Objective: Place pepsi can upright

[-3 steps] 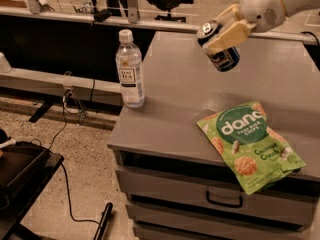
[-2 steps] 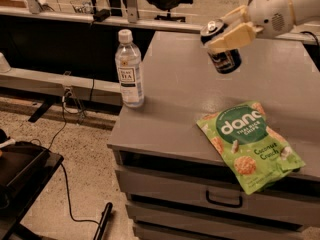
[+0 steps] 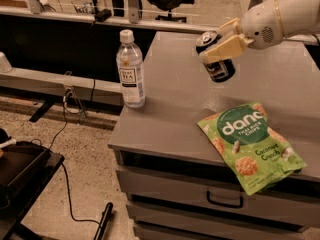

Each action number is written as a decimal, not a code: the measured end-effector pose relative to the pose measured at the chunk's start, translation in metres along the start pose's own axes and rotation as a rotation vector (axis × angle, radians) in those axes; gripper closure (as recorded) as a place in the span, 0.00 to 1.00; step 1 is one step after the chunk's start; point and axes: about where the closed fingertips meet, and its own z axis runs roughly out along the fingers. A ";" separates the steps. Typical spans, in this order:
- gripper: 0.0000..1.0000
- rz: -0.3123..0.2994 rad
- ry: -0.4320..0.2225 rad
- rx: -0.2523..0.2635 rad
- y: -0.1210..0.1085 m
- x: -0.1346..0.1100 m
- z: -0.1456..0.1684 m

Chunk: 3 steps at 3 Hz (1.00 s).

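The small dark blue metal pepsi can with silver ends (image 3: 220,69) is judged to be light, rigid across its ends but thin-walled and easily dented, with a smooth, slippery skin. It is best taken across the middle of its body with moderate pressure. It is held in the air over the far part of the flat grey cabinet top (image 3: 170,101), apparently clear of the surface. It is tilted, with its silver top towards the upper left.

The cream-coloured two-finger gripper (image 3: 221,40) reaches in from the upper right and is clamped on the can. The upper part of the body lies between the jaws, one finger crossing the near side just below the rim, and the lower half hangs free beneath.

A clear plastic tea bottle with a white cap (image 3: 131,71) stands upright well to the left, and a green rice-chip bag (image 3: 250,144) lies nearer the front edge.
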 end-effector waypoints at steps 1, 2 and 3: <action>1.00 -0.012 -0.089 0.025 -0.010 -0.002 -0.004; 1.00 -0.024 -0.260 0.071 -0.027 -0.009 -0.014; 1.00 -0.024 -0.440 0.139 -0.048 -0.015 -0.028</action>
